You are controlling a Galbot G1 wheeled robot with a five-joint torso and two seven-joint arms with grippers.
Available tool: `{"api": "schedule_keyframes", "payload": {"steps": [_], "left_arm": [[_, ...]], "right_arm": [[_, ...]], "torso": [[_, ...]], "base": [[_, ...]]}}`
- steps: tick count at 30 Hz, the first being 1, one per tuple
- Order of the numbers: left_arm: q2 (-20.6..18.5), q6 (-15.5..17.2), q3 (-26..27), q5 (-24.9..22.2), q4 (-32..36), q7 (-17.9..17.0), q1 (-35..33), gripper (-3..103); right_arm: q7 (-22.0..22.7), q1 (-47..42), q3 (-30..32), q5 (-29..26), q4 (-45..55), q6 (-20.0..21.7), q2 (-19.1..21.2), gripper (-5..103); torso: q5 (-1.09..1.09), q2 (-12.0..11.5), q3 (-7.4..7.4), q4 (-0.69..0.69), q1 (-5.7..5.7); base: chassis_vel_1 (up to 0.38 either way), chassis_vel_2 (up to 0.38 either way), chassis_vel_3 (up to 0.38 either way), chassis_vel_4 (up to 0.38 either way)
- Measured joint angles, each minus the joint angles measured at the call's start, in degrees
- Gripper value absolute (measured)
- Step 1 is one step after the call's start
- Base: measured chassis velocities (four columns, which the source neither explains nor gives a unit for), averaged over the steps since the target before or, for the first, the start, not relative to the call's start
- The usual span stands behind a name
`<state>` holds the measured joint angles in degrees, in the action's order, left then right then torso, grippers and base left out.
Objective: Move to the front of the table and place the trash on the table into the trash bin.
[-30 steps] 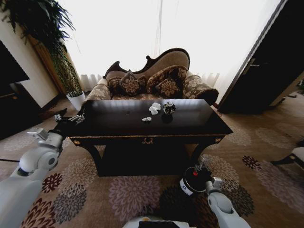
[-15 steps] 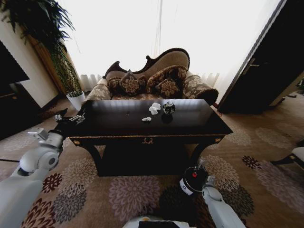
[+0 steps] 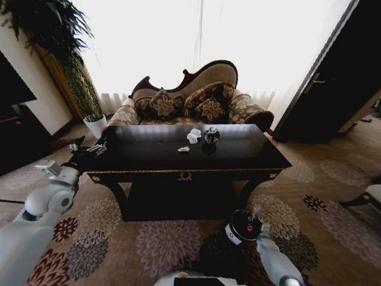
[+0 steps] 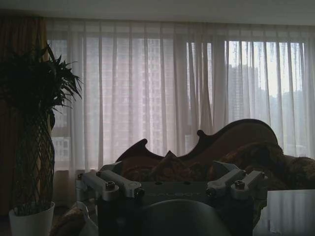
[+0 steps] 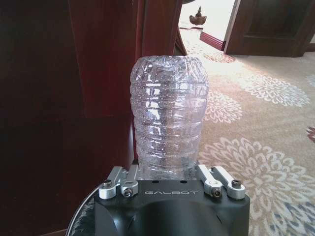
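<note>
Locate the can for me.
In the head view, the can stands on the table, right of centre toward the far edge, just right of the paper wad.

The left arm reaches forward from the lower left of the head view, its white forearm angled up toward the left end of the table (image 3: 250, 156). The left gripper (image 3: 87, 149) hangs just off the table's left edge, near the front left corner, level with the tabletop; whether its fingers are apart cannot be told. From the left wrist view, its dark body and silver linkages point level across the room.

The right arm is bent low, below the table's front edge near its right leg. The right gripper (image 5: 170, 169) is closed around a clear ribbed plastic bottle (image 5: 169, 118), gripping its lower part.
</note>
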<state>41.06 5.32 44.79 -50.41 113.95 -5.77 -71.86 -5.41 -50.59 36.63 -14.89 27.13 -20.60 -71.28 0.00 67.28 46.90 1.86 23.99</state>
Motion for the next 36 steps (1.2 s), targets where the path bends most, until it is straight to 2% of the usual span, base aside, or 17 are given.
{"api": "schedule_keyframes", "payload": {"steps": [1,4,6,7,9,11,13,14,16,19,23,24,28,29,33,36], "left_arm": [[0.00,0.00,0.00,0.00,0.00,0.00,0.00,100],[0.00,0.02,0.00,0.00,0.00,-0.02,0.01,100],[0.00,0.02,0.00,0.00,0.00,-0.03,0.00,100],[0.00,0.02,0.00,0.00,0.00,-0.03,0.00,100],[0.00,0.02,0.00,0.00,0.00,-0.04,0.00,100],[0.00,0.02,0.00,0.00,0.00,-0.05,0.00,100],[0.00,0.02,0.00,0.00,0.00,-0.05,0.01,100],[0.00,0.02,0.00,0.00,0.00,-0.05,0.01,100],[0.00,0.02,0.00,0.00,0.01,-0.05,0.01,100],[0.00,0.03,0.00,0.00,0.01,-0.05,0.00,100],[0.00,0.03,-0.01,0.01,0.02,-0.06,0.01,100],[0.00,0.03,-0.01,0.01,0.02,-0.06,0.01,100],[0.00,0.04,-0.01,0.01,0.01,-0.06,0.01,100],[0.00,0.04,-0.01,0.01,0.01,-0.06,0.01,100],[0.00,0.04,-0.01,0.01,0.01,-0.05,0.01,100],[0.00,0.03,-0.02,0.01,0.00,-0.06,0.01,100]], "right_arm": [[0.00,0.00,0.00,0.00,0.00,0.00,0.00,38],[-0.07,0.08,0.98,0.02,-0.05,-0.06,-0.37,54],[-0.07,0.08,1.11,0.01,0.08,-0.06,-0.43,54],[-0.07,0.07,1.25,-0.06,0.35,-0.05,-0.48,65],[-0.06,-0.15,1.38,-0.22,0.78,0.02,-0.48,77],[-0.05,-0.30,1.40,-0.26,0.96,0.06,-0.47,77],[-0.01,-1.19,1.46,-0.76,2.08,0.21,-0.38,87],[-0.01,-1.19,1.46,-0.76,2.08,0.21,-0.38,87],[0.08,-2.74,1.44,-1.93,4.29,0.64,-0.22,96],[0.10,-5.62,1.26,-2.88,8.92,1.14,-0.11,100],[1.16,-15.66,1.46,-8.73,25.92,4.23,-0.78,100],[1.16,-15.66,1.46,-8.73,25.92,4.23,-0.78,100],[3.16,-26.46,3.58,-12.21,42.00,6.30,-1.18,100],[3.16,-26.46,3.58,-12.21,42.00,6.30,-1.18,100],[4.65,-33.20,5.68,-14.56,53.49,7.00,-1.01,100],[5.06,-36.61,6.52,-15.94,58.07,7.39,-1.04,100]], "torso": [[0.00,0.00,0.00,0.00,0.00],[-0.01,0.00,0.00,0.01,0.00],[-0.01,0.00,0.00,0.01,0.00],[0.00,0.00,0.00,0.00,0.00],[-0.01,0.00,0.00,0.00,0.00],[0.00,0.00,0.00,0.00,0.00],[-0.01,0.00,0.00,0.00,0.00],[-0.01,0.00,0.00,0.00,0.00],[0.00,0.00,0.00,0.00,0.00],[-0.02,0.00,-0.01,0.00,0.00],[-0.02,0.00,-0.01,0.00,0.00],[-0.02,0.00,-0.01,0.00,0.00],[-0.03,0.00,-0.01,0.02,-0.01],[-0.03,0.00,-0.01,0.02,-0.01],[-0.01,0.00,-0.01,-0.01,0.00],[0.01,0.00,-0.01,0.00,0.00]], "base": [[0.000,0.000,0.000,0.000],[0.000,0.000,0.000,0.000],[0.000,0.000,0.000,0.000],[0.000,0.000,0.000,0.000],[0.000,0.000,0.000,0.000],[0.000,0.000,0.000,0.000],[0.000,0.000,0.000,0.000],[0.000,0.000,0.000,0.000],[0.000,0.000,0.000,0.000],[0.000,0.000,0.000,0.000],[0.000,0.000,0.000,0.000],[0.000,0.000,0.000,0.000],[0.000,0.000,0.000,0.000],[0.000,0.000,0.000,0.000],[0.000,0.000,0.000,0.000],[0.000,0.000,0.000,0.000]]}}
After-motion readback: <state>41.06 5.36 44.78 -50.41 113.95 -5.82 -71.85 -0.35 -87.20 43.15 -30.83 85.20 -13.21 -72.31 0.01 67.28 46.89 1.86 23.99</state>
